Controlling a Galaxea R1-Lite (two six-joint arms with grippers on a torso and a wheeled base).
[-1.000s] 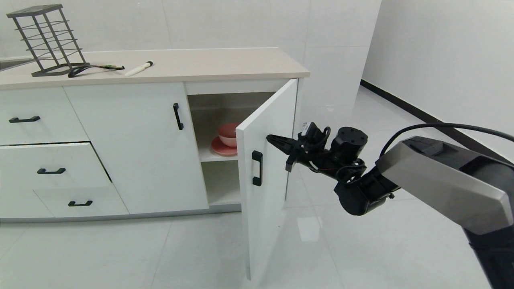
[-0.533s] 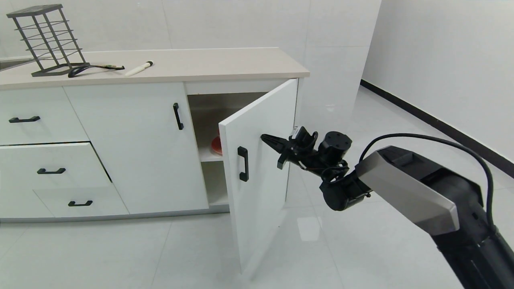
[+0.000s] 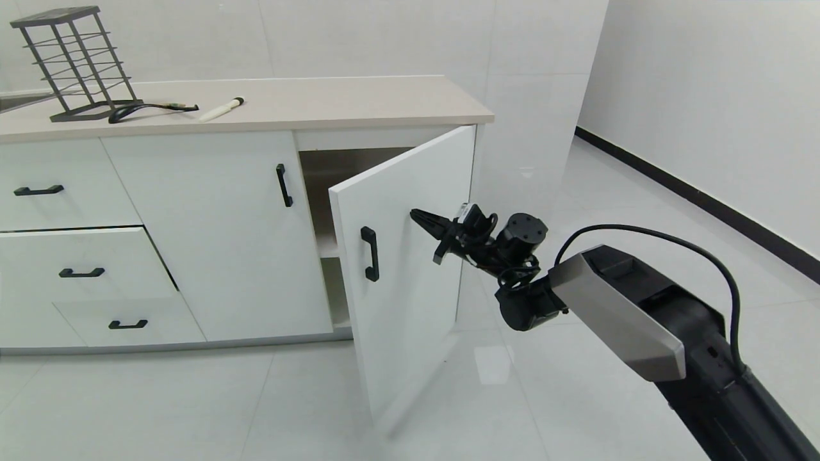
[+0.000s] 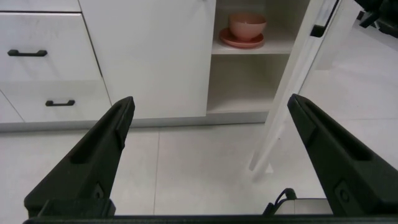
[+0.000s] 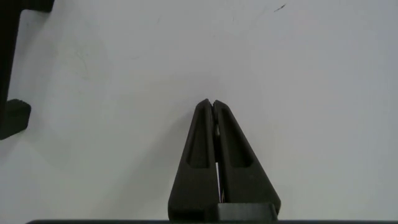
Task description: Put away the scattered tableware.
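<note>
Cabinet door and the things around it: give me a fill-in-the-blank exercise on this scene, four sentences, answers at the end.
1. The right gripper rests its tips against the outer face of the cabinet door, with its fingers ____.
2. Inside the cabinet, the pink bowl sits on a pink ____.
3. The left gripper has its fingers ____.
4. The black wire rack stands on the ____.

Missing words: shut; plate; open; countertop.

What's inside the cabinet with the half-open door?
On the upper shelf, a pink bowl sits on a pink plate. In the head view the door covers them, and whatever else lies behind it cannot be seen.
</note>
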